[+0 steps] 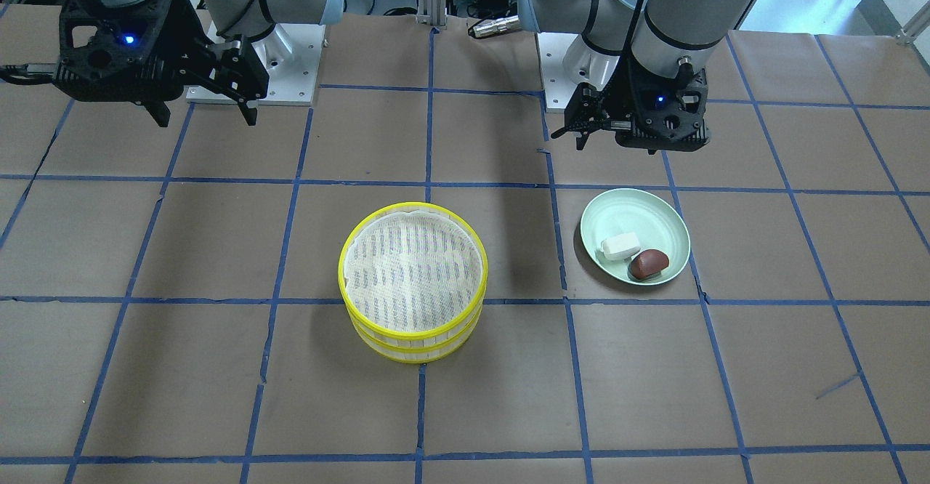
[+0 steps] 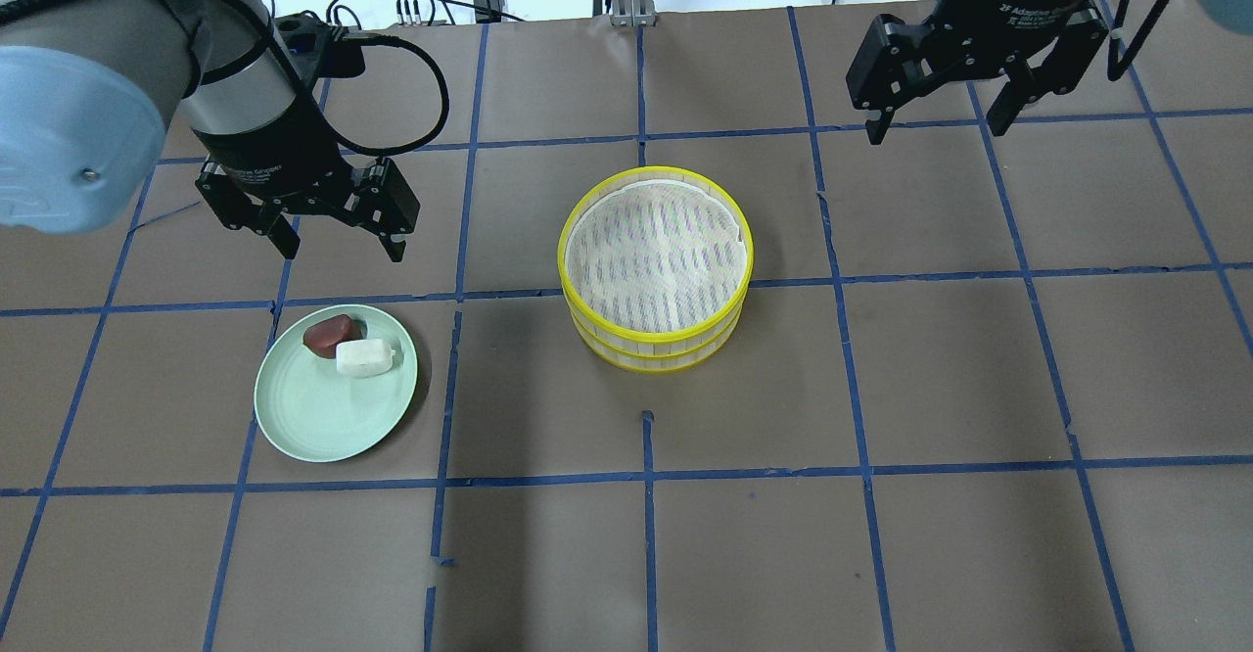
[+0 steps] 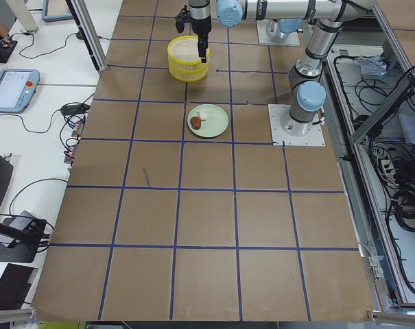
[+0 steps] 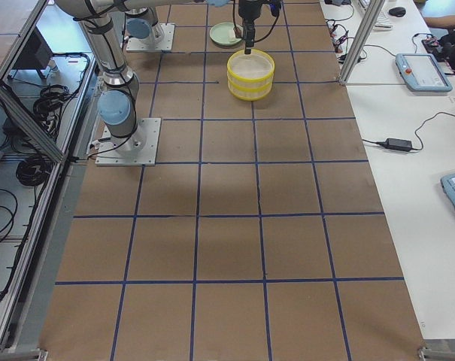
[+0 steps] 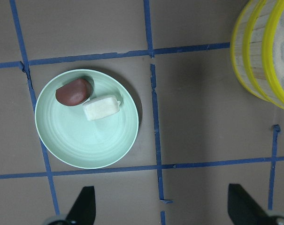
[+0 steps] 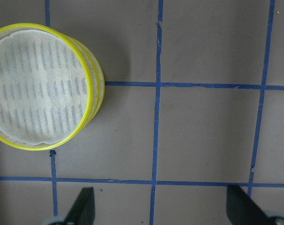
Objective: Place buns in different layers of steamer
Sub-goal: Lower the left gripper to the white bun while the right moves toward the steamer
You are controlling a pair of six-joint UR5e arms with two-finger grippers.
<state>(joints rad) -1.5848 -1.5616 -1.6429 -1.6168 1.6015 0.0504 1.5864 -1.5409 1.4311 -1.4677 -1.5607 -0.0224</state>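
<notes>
Lettering on the housing above the right fingers (image 2: 876,84) reads "2F Adaptive"; the rest of that line, and the matching print above the left fingers (image 2: 392,226), is too small to read.

White bun (image 2: 364,357): long axis runs left-right across the overhead view, lying flat. Reddish-brown bun (image 2: 329,334): long axis runs nearly the same way, slightly tilted, rounded side up. Their edges meet in the left wrist view.

Both buns are in the pale green plate (image 2: 323,417), on the part of it away from the robot's base. The plate sits on the desk (image 2: 881,388), on the robot's left, well apart from the steamer (image 2: 651,344).

Steamer is near the desk's middle, upright, two layers stacked. Upper layer (image 1: 413,208): yellow rim, with the white perforated liner showing inside. Lower layer (image 1: 414,346): only the slatted wall and yellow rim show; its interior is hidden under the upper one.

Left fingers: spread wide, gripping nothing, raised above the desk near the plate. Right fingers: spread wide, gripping nothing, raised on the robot's right, well apart from the steamer.

Desk surface is brown, gridded with blue tape (image 2: 842,280).
</notes>
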